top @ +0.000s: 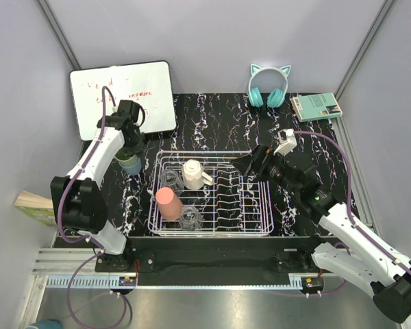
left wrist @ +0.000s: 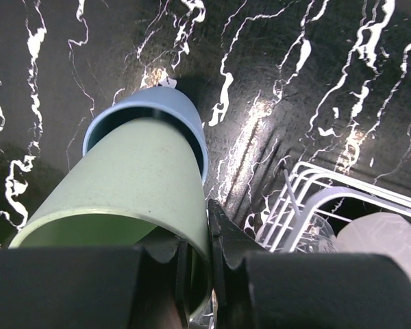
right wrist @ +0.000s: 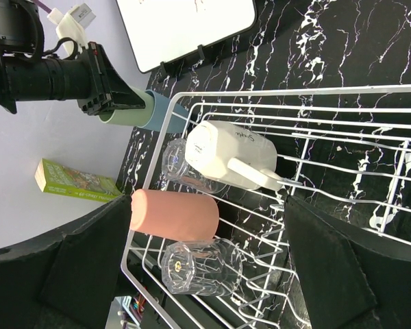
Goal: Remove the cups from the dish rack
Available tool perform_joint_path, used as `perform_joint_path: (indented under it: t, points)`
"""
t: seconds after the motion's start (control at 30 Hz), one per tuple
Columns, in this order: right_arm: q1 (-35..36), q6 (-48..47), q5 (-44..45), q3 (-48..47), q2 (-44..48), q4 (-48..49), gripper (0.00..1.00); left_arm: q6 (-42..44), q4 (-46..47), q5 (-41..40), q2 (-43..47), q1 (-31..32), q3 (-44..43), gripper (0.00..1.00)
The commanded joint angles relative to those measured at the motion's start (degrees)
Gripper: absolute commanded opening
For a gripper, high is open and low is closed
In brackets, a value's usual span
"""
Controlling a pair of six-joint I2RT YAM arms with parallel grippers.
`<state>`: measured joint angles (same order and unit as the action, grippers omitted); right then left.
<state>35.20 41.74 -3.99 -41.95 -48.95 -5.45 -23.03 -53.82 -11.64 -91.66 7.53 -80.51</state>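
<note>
White wire dish rack (top: 250,205) at the centre of the black marbled surface (top: 308,144), seen from above. Four cups occupy its left half: a cream handled mug (top: 194,173), a first clear glass (top: 170,179) just beside it, a pink tumbler (top: 168,203), and a second clear glass (top: 190,218) at the near edge. The right half holds bare tines only.

Left end effector (left wrist: 207,247) — clamped on the wall of the pale green tumbler (left wrist: 130,185), one finger inside the rim and one outside. That tumbler is nested mouth-up in the blue tumbler (left wrist: 185,113), outside the rack to its left and near the whiteboard (top: 123,96). The blue one appears to rest on the surface, though its base is hidden.

Right end effector (top: 248,164) — jaws wide apart and holding nothing, above the rack's far right part.
</note>
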Motion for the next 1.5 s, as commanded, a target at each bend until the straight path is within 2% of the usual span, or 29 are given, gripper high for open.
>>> perform_joint_path:
  t: [0.0,0.1,0.13,0.33,0.37,0.43,0.53,0.57,0.6,0.73,0.9,1.07,1.17,1.3,1.47]
  points:
    - [-0.04,-1.04,0.47,0.64,0.26,1.06,1.00,-1.14,4.16,2.32,-0.36,-1.38,1.58,0.00]
    - [-0.05,-1.13,0.56,0.73,0.34,0.97,1.00,-1.32,4.69,1.89,-0.63,-1.82,2.11,0.00]
    - [-0.04,-1.13,0.65,0.82,0.52,0.97,1.00,-1.32,4.60,1.19,-0.54,-1.99,1.94,0.07]
    - [-0.04,-1.04,0.56,0.82,0.17,0.97,1.00,-1.23,4.69,-0.58,-0.10,-2.34,-1.22,0.31]
    - [-0.13,-1.04,0.56,0.73,-0.09,0.80,1.00,-1.23,4.69,-0.66,-0.19,-2.34,-1.66,0.38]
    - [-0.04,-0.96,0.47,0.73,-0.27,0.80,1.00,-1.23,4.60,-1.02,-0.36,-2.34,-2.89,0.41]
    - [-0.04,-0.87,0.47,0.91,-0.18,0.88,1.00,-1.67,4.69,-1.19,-0.28,-2.34,-4.04,0.51]
    - [-0.04,-0.95,0.30,1.00,-0.10,0.80,1.00,-1.93,4.78,-1.37,0.07,-2.34,-4.13,0.55]
    - [-0.04,-1.04,0.30,1.00,-0.01,0.80,1.00,-2.37,5.13,-1.46,1.21,-2.34,-4.04,0.65]
    - [-0.04,-1.22,0.21,1.00,-0.09,0.88,1.00,-3.17,6.71,-1.98,5.60,-2.26,-4.48,0.78]
    - [-0.04,-1.13,-0.05,0.82,-1.24,0.88,1.00,-3.25,7.68,-1.37,11.93,-0.59,-4.22,0.82]
    - [-0.04,-1.31,-0.14,1.17,-1.33,0.71,1.00,-3.08,8.73,-3.65,19.21,4.94,-0.88,0.83]
    - [-0.05,-1.57,0.21,1.61,-1.06,0.18,1.00,-3.69,9.17,-4.00,23.61,8.98,2.37,0.83]
    - [-0.13,-1.83,0.74,1.96,-0.71,-0.70,1.00,-4.57,8.91,-7.07,28.98,17.93,8.25,0.84]
    - [-0.04,-1.75,0.74,2.75,-0.88,-1.05,1.00,-8.51,7.77,-10.24,35.48,24.19,15.98,0.87]
